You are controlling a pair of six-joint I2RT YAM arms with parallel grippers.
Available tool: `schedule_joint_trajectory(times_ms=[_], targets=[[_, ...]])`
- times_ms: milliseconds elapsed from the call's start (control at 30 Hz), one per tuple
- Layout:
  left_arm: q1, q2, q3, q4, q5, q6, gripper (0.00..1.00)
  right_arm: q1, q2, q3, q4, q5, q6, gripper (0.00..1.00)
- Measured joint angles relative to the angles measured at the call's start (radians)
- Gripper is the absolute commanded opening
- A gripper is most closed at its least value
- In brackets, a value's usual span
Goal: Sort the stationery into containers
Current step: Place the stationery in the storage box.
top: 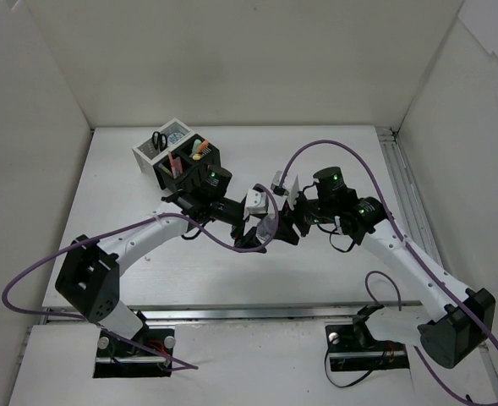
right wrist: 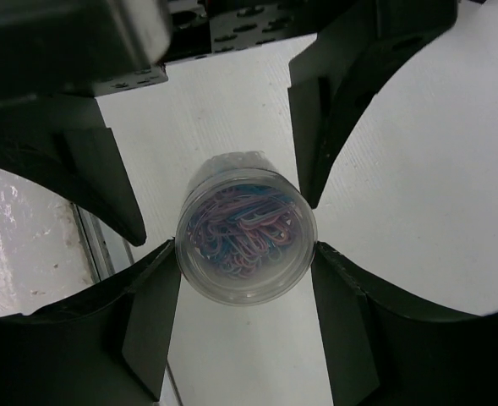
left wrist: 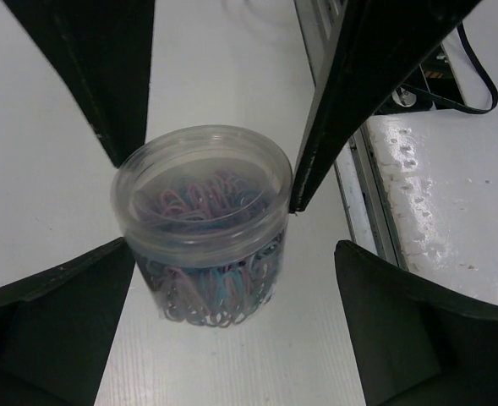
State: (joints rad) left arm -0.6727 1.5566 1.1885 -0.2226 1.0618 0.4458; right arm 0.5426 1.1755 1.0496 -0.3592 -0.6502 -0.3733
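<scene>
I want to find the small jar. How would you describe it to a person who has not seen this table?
Look at the middle of the table. There the right gripper holds a small jar. Unlike the square mesh cups farther back, it is round, clear and full of coloured paper clips.

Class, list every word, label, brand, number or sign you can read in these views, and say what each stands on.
No text can be read here.
The clear jar of paper clips: no label shows on its lid or wall.
The mesh cups: a round white-and-blue thing in the rear white cup, too small to tell whether it bears print.
</scene>
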Motion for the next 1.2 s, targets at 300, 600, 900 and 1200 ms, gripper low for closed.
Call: schedule_joint_trajectory(times_ms=[300, 600, 900, 1200], targets=[[-0.006, 0.0, 0.0, -0.013, 0.021, 0.012, 0.92, 0.044, 0.083, 0.071, -0.002, -0.022, -0.042, 0.3], [0.005, 0.003, 0.001, 0.024, -0.011, -0.013, 0.39, 0.07, 0.116, 0.099, -0.008, 0.023, -0.024, 0.45], [0.003, 0.003, 0.001, 0.047, -0.041, -0.06, 0.1, 0.074, 0.107, 0.113, -0.018, 0.109, 0.01, 0.82], [0.018, -0.011, -0.018, 0.11, -0.11, -0.153, 0.0, 0.071, -0.023, 0.112, -0.021, 0.228, 0.086, 0.98]])
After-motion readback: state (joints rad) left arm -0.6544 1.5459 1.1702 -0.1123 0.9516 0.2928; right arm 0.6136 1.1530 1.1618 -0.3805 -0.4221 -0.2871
